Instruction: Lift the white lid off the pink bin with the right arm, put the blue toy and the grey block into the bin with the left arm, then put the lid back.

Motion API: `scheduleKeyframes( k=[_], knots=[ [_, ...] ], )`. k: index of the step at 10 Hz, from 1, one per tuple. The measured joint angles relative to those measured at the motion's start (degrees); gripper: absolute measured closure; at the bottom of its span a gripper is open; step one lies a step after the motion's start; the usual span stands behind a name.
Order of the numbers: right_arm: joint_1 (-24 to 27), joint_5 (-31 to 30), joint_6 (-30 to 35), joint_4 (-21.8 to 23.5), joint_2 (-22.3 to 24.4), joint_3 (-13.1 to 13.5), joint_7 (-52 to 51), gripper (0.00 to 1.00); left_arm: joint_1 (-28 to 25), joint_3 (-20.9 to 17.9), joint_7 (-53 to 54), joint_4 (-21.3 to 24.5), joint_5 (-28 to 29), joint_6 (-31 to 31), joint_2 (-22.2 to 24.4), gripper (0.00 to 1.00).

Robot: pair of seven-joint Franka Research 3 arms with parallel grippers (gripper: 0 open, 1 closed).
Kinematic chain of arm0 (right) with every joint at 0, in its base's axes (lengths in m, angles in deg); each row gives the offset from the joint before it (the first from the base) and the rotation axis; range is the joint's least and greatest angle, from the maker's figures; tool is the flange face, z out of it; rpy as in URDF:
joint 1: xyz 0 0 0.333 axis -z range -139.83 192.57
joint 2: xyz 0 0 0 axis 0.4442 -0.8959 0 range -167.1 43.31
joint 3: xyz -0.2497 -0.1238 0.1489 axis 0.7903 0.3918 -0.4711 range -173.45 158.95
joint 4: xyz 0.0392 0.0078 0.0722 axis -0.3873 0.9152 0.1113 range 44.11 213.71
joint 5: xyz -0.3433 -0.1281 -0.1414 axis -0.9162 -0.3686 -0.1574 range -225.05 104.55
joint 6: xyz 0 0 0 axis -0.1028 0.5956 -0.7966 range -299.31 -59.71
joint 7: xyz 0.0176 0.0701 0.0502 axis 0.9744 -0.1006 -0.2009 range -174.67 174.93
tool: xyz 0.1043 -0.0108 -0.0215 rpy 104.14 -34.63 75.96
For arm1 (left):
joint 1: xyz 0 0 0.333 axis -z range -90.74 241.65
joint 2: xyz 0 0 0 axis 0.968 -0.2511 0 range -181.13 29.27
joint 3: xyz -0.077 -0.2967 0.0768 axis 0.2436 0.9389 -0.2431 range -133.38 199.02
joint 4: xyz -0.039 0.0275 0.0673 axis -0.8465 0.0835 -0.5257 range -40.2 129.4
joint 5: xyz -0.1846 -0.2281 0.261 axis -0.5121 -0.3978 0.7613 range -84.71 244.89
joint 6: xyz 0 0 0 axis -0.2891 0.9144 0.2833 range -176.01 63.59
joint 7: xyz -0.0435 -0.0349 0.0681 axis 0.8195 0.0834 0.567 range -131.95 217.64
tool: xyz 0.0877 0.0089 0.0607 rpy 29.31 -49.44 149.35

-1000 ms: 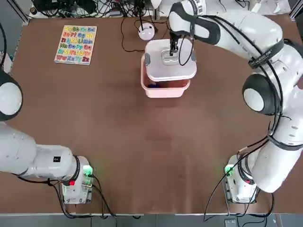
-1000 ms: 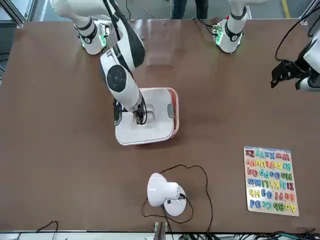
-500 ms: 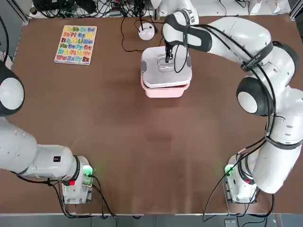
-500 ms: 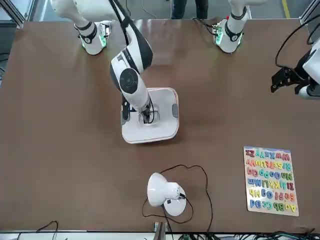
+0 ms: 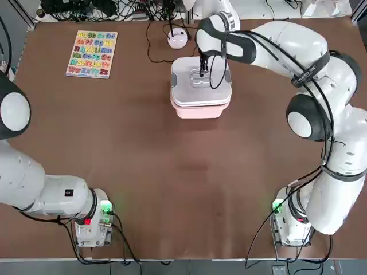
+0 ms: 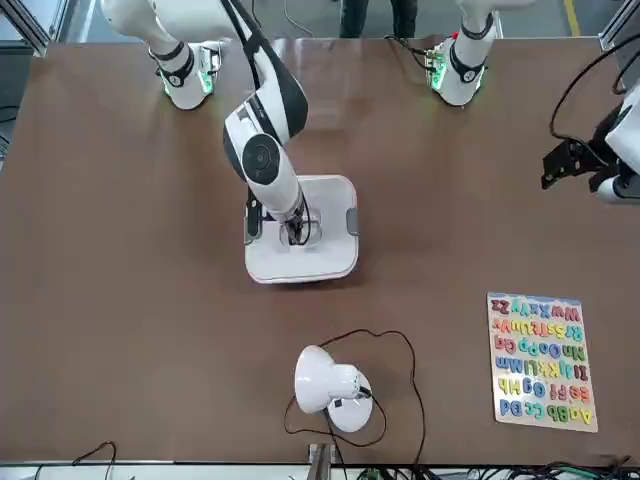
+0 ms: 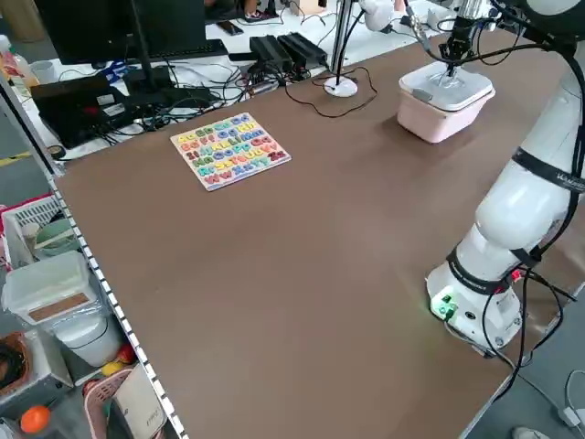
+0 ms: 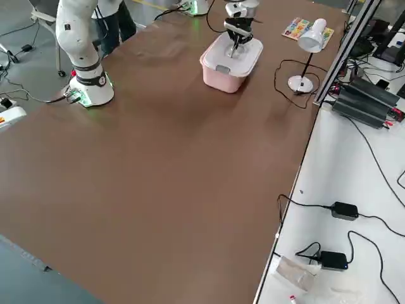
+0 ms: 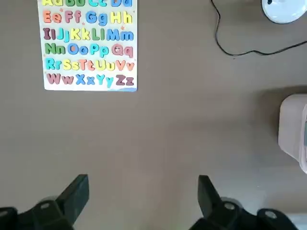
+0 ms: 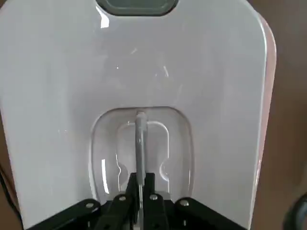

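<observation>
White lid [image 10: 220, 96] pinched by its handle [image 10: 140, 148] in our right tool [image 10: 140, 184], we might release it misaligned, leaving it crooked on the pink bin [image 5: 199, 112].

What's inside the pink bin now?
I can't see: the white lid covers the opening of the pink bin, hiding its contents. On top, the right gripper grips the lid's centre handle.

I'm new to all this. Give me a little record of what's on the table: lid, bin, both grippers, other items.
Lid: white lid over the pink bin
Right gripper: shut on the lid's centre handle
Left gripper: open, away to the letter board's side, holding nothing
Other items: letter board, white lamp
Blue toy, grey block: not in sight
</observation>
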Motion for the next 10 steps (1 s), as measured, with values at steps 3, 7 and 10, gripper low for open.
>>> scheduleKeyframes(
  k=[3,7,10],
  knots=[
    [-0.2,0.1,0.4,0.0,-0.2,0.0,0.1,0.93,0.0,0.0,-0.1,-0.1,0.0,0.0,0.0,0.0],
    [-0.6,0.1,0.5,0.1,-0.3,0.0,0.2,0.93,0.0,0.0,-0.2,-0.2,0.0,0.0,0.0,0.0],
    [-0.6,0.2,0.6,0.1,-0.3,0.0,0.6,0.93,0.0,0.0,-0.3,-0.2,0.0,0.0,0.0,0.0]
  ],
)
